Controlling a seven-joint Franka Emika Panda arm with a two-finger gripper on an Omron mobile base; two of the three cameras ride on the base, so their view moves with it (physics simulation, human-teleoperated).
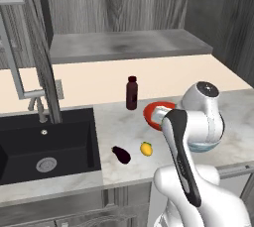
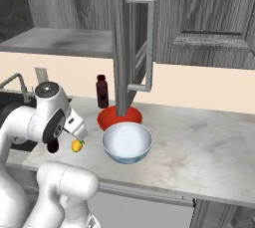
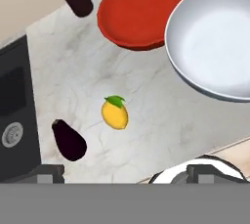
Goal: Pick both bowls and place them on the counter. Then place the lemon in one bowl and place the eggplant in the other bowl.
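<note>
A dark bottle (image 1: 131,92) stands upright on the counter (image 2: 199,147) behind the red bowl (image 3: 144,10), near the back wall. A black sink (image 1: 30,146) is set into the counter to the left, with a tap (image 1: 37,99) behind it. An open cabinet door (image 2: 132,38) hangs above the bowls and hides part of the red bowl's rim in the right base view. A darker grey shelf (image 1: 124,45) runs along the wall above the counter.

Two bowls are seen on the counter, touching or nearly so: the red one is shallow and glossy, the white bowl (image 2: 127,142) is deeper, pale inside, with a patterned outer wall. One lemon (image 3: 114,113), yellow with a green tip, lies on the counter just beside one eggplant (image 3: 69,140), dark purple and oblong; they are apart, between the sink and the bowls. Both bowls are empty.

The gripper (image 3: 127,173) is held above the counter with its fingers wide apart and nothing between them.
</note>
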